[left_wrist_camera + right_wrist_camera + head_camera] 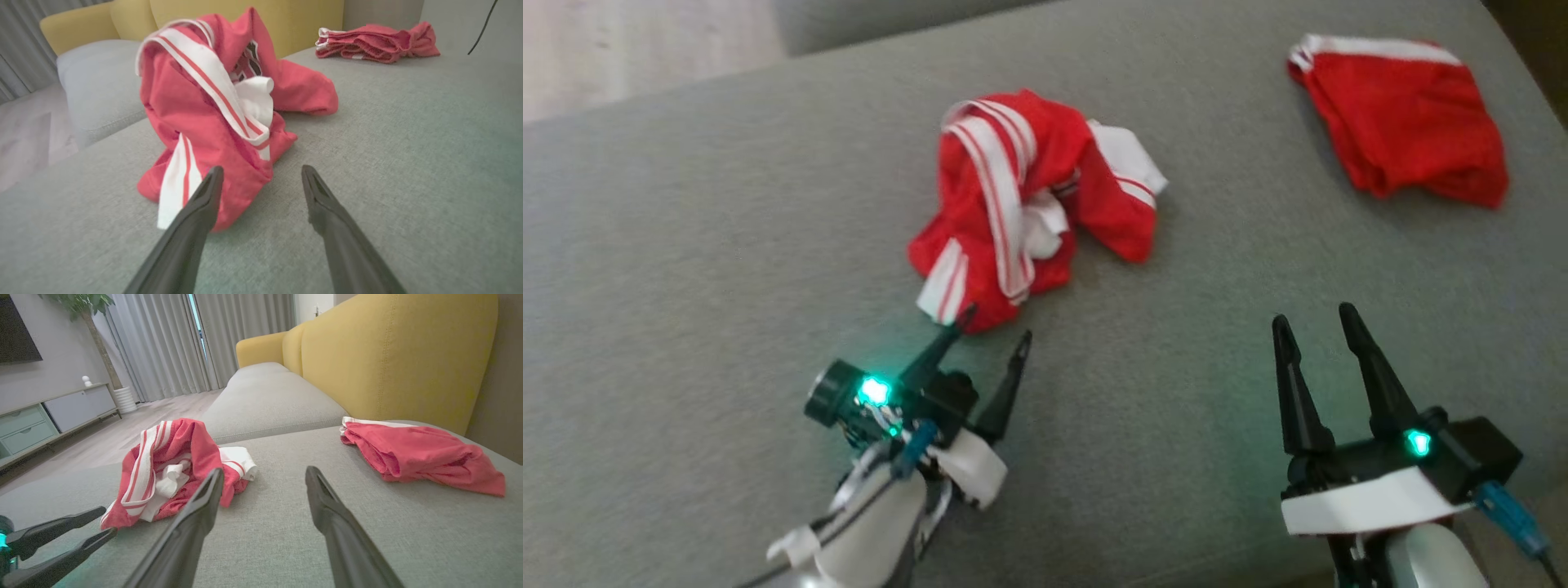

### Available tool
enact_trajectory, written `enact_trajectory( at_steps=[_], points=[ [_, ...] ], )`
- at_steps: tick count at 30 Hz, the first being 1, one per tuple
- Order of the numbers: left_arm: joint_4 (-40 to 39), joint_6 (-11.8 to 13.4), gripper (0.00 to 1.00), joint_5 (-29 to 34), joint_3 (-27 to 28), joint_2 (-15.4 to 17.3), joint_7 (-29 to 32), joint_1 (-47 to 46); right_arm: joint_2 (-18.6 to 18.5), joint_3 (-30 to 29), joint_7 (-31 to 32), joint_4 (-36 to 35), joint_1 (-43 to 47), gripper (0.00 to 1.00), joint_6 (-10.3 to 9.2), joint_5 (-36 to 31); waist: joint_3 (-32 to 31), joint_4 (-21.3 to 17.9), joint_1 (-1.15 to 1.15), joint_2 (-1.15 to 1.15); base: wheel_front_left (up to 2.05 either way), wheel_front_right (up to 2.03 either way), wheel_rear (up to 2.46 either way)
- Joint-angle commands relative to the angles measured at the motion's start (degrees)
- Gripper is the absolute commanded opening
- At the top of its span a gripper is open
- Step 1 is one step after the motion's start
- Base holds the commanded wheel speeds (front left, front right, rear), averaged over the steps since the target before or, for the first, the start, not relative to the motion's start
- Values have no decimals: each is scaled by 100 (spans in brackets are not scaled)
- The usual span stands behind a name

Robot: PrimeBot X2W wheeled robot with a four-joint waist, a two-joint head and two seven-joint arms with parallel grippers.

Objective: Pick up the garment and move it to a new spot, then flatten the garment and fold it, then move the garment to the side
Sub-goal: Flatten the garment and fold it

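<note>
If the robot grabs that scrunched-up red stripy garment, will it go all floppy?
Probably floppy: the crumpled garment lies in soft folds with loose flaps, so it would likely droop and unfurl. It looks thin, so probably light. Pushed on the grey cushion, it would likely bunch up rather than slide.

Sofa seat [686,245]: carries both garments.
Crumpled garment [1029,204]: mid-seat, left of the folded garment, well apart from it.
Folded garment [1405,122]: far right of seat, near the backrest [388,355].
Left hand [995,322]: just before the crumpled garment's near edge.
Right hand [1313,317]: right of left hand, over seat, apart from both garments.
</note>
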Motion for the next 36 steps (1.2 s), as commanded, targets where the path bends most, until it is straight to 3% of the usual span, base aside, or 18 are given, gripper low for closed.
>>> enact_trajectory(
  at_steps=[1, 5, 6, 7, 8, 11, 13, 16, 17, 21, 25, 28, 32, 36],
  points=[
    [45, 60, 100, -77, 100, 1, -30, -330, -30, 141, -22, -196, -202, 100, -5, 78, 312, -335, -1, 0, 0, 0, 0],
    [455, 301, 100, -98, 111, 1, -30, -678, -30, 164, -22, -190, -267, 100, -5, 130, 434, -521, -1, 0, 0, 0, 0],
    [482, 377, 80, -109, 144, 1, -30, -729, -30, 164, -22, -187, -270, 100, -5, 142, 445, -558, -1, 0, 0, 0, 0],
    [475, 430, 25, -117, 164, 0, -30, -766, -30, 154, -22, -186, -266, 100, -5, 151, 448, -576, -1, 0, 0, 0, 0],
    [442, 488, 0, -129, 195, 0, -30, -790, -30, 153, -22, -185, -261, 100, -5, 158, 442, -594, -1, 0, 0, 0, 0],
    [296, 585, 0, -159, 273, 12, -30, -795, -30, 189, -22, -165, -236, 100, -5, 173, 375, -650, -1, 0, 0, 0, 0],
    [104, 505, 0, -238, 312, 16, -30, -774, -30, 224, -22, -161, -232, 100, -5, 196, 303, -687, -1, 0, 0, 0, 0],
    [-321, 142, 0, -588, 373, 8, -30, -790, -30, 221, -22, -156, -209, 100, -5, 232, 162, -721, -1, 0, 0, 0, 0],
    [-321, 142, 0, -588, 373, 8, -30, -790, -30, 221, -22, -156, -209, 100, -5, 232, 162, -721, -1, 0, 0, 0, 0],
    [-817, -404, 0, -1309, 231, 2, -25, -1179, -30, 260, -22, -135, -156, 100, -5, 278, -59, -765, -1, 0, 0, 0, 0],
    [-1296, -599, 0, -2123, 84, 1, 352, -2183, -30, 318, -22, -155, -92, 100, -5, 351, -196, -811, -1, 0, 0, 0, 0],
    [-1339, -631, 0, -2532, 142, 1, 669, -3227, -30, 343, -22, -153, -57, 100, -5, 387, -289, -831, -1, 0, 0, 0, 0],
    [-990, -430, 0, -2966, 484, 0, 698, -4527, -30, 420, -22, -111, -11, 100, -5, 408, -464, -901, -1, 0, 0, 0, 0],
    [-646, -302, 0, -3520, 658, 0, 620, -5124, -30, 360, -22, -111, 58, 100, -5, 421, -590, -834, -1, 0, 0, 0, 0]
  ],
)
